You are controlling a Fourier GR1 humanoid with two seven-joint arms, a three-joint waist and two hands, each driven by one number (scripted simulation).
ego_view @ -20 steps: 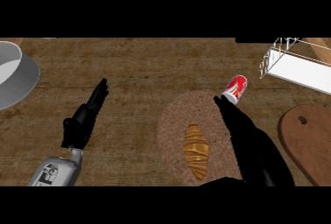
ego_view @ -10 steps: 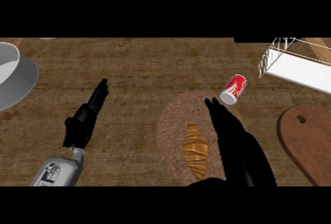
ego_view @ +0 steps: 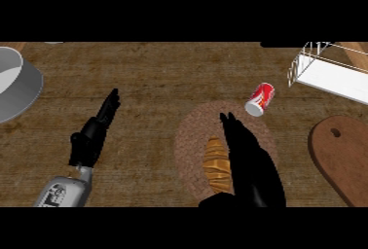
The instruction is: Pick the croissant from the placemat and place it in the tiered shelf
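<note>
Vs 0.5 s ago: right hand (ego_view: 248, 155) has shifted left and lower over the mat (ego_view: 188, 146); fingertips, which were near the can (ego_view: 259, 98), now point at the mat's upper part, well short of it. Can now fully clear of the hand. Left hand (ego_view: 93, 136) unchanged.

Croissant (ego_view: 215, 165) lies lengthwise on the mat, approx centre-low, not lifted. Right hand sits just beside it on its right, fingers straight and together, not curled round it; hand edge overlaps the croissant's right side in view, contact can't be told.

Left hand: open, fingers straight, pointing up-right, over bare counter (ego_view: 158, 73) well left of the mat, holding nothing.

Shelf (ego_view: 334, 73) at top right, white w/ wire frame; visible part holds nothing. Grey pot (ego_view: 18, 82) at left edge, inside looks bare. Wooden board (ego_view: 345, 160) at right edge, nothing on it. Can lies tipped on the counter btw mat and shelf.
</note>
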